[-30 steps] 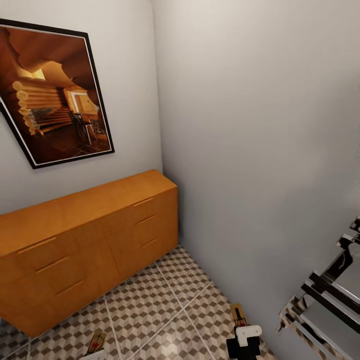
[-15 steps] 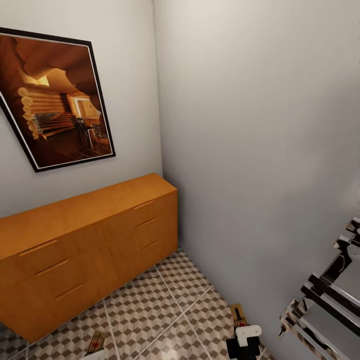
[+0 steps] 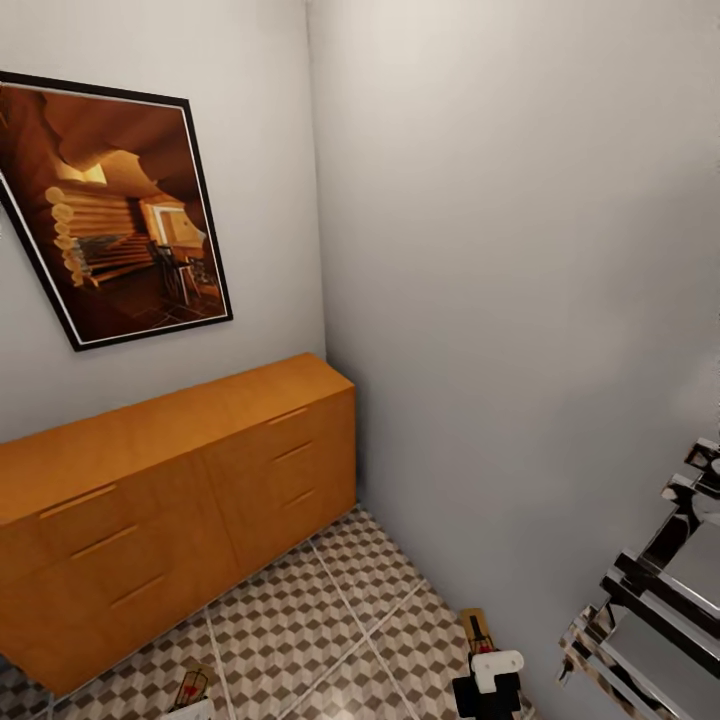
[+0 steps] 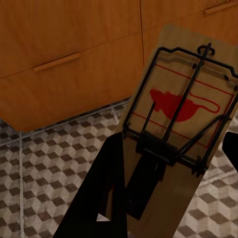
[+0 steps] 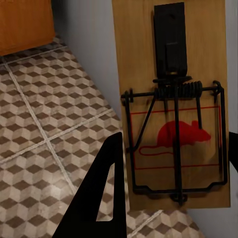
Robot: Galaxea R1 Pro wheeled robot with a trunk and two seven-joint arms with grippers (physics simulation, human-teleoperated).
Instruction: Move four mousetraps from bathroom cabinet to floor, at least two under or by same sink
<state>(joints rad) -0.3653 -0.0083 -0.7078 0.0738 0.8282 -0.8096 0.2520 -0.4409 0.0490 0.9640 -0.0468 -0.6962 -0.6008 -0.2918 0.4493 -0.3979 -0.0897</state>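
Head view, looking down into a bathroom corner: wide orange-brown wooden cabinet [image 3: 180, 480] against the pale wall, flat top, slim grooved drawer fronts all closed. Framed picture [image 3: 120, 210] of a log interior hung above the cabinet. Cube-patterned bathroom floor [image 3: 300, 610] in brown, beige and white in front of the cabinet, crossed by pale grout lines. Shiny chrome rack [image 3: 650, 600] well to the right of the cabinet.

Left wrist view: left gripper [image 4: 168, 198] clamped on one mousetrap [image 4: 173, 124], a flat tan wooden rectangle with dark wire bar, coiled spring and a red mouse mark, held above the tiles just in front of the cabinet drawers.

Right wrist view: right gripper [image 5: 173, 198] likewise grasping a second mousetrap [image 5: 173, 104], same thin board and black wire, held over the floor beside the grey wall, away from the cabinet's end.

Judged progress: two traps out of the cabinet and in hand, neither set down yet. Other two traps unaccounted for. Sink placement apparently still to come.
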